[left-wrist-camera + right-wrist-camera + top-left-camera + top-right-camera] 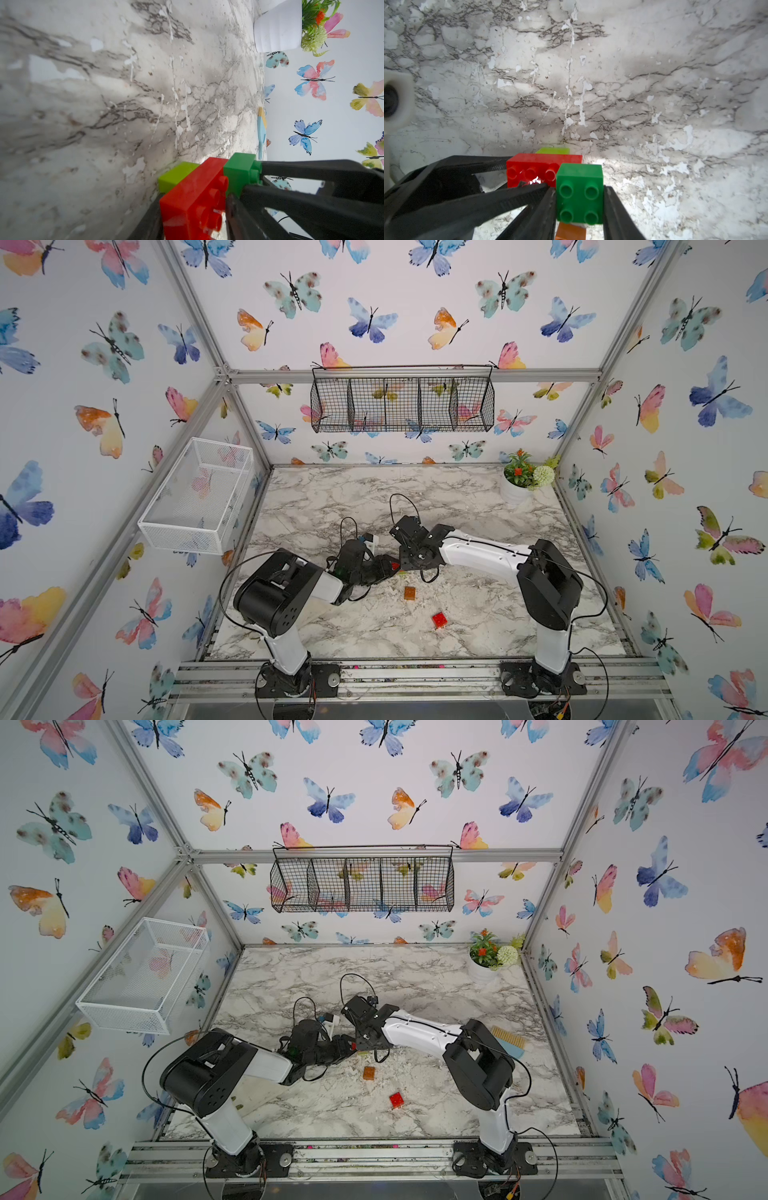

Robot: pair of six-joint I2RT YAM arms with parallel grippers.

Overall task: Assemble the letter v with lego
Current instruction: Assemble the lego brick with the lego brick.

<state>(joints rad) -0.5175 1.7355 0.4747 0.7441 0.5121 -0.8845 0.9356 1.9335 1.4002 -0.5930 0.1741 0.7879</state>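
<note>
Left gripper [193, 197] fingers clamp one longer red brick [187, 212] between them, with one lime green brick [176, 176] joined just past their tips. One dark green brick [579, 176] sits between the right gripper [580, 191] fingers; whether they press it I cannot tell. One orange brick [409, 593] and one small red brick [438, 620] lie on the worktop [457, 510], clear of both.

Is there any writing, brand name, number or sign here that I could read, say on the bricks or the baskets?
None: no readable text in any view.
The studs of the dark green brick and the long red brick: no mark can be made out.
The black wire basket, the white basket and the white pot: no visible label.
</note>
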